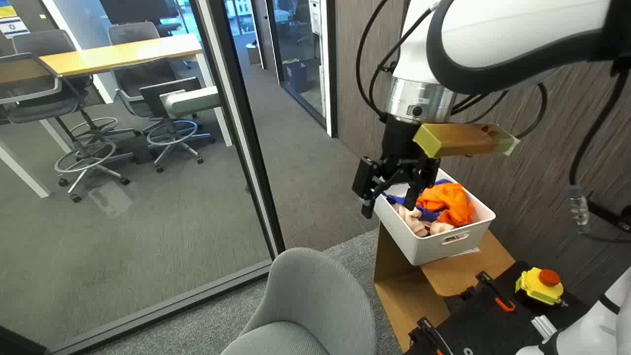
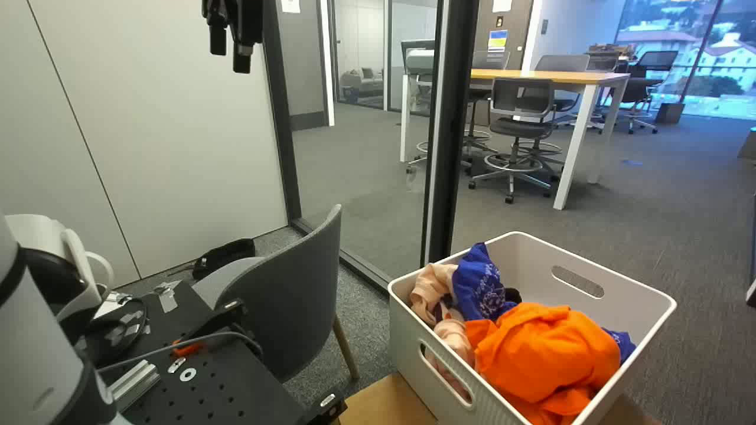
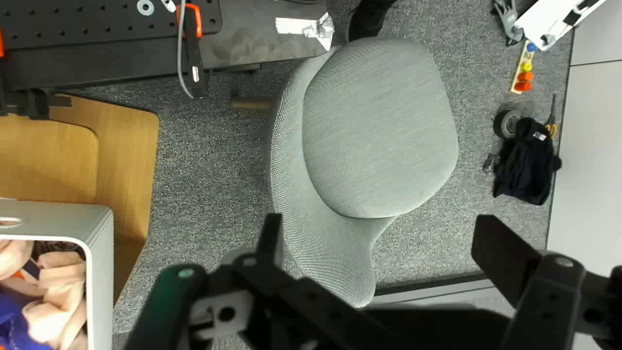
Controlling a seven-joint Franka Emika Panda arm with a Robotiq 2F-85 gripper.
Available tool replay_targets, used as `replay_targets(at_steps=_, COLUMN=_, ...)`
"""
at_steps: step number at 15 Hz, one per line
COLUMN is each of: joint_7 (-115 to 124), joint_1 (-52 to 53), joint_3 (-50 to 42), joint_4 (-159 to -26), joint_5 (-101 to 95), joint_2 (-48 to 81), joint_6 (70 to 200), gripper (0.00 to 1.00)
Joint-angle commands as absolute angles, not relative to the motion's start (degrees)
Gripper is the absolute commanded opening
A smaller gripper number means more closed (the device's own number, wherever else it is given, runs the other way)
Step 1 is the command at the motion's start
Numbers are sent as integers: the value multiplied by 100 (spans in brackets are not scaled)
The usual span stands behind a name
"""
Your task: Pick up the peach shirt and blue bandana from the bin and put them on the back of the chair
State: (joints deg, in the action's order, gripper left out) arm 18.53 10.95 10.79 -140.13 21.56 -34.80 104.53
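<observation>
The white bin point(image 1: 419, 249) stands on a wooden stand and holds the cloths; it also shows in an exterior view point(image 2: 531, 260) and the wrist view point(image 3: 99, 262). The peach shirt point(image 2: 434, 292) lies crumpled along one bin wall point(image 3: 60, 291). The blue bandana point(image 2: 475, 286) lies beside and partly over it point(image 3: 14, 321). The grey chair point(image 1: 315, 281) stands near the bin, its back curved point(image 2: 289, 295). My gripper point(image 1: 388, 206) is open and empty, high in the air; it also shows at the top of an exterior view point(image 2: 230, 56). In the wrist view the chair point(image 3: 379, 131) lies below the spread fingers point(image 3: 379, 223).
An orange cloth point(image 2: 543, 354) fills much of the bin, with more blue cloth point(image 2: 620, 342) beside it. A black perforated table point(image 2: 218, 383) with clamps and a yellow-red stop button point(image 1: 540, 283) is near. A glass wall frame point(image 1: 246, 138) stands behind the chair.
</observation>
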Motion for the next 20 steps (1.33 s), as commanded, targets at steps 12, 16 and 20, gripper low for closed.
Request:
replay_targets(at_steps=12, joint_7=1770, joint_1=871, joint_3=1064, joint_4=-14260, joint_5=2138, joint_2=-3563, joint_6=10656, gripper=100)
replay_targets(at_steps=16, joint_7=1809, joint_1=552, joint_3=929, joint_4=-14745, joint_5=2069, joint_2=-3550, joint_6=11102, gripper=100)
replay_targets(at_steps=20, joint_7=1656, joint_1=193, joint_3=703, joint_4=-15294, joint_5=1883, joint_2=-3326, joint_6=11881, gripper=100)
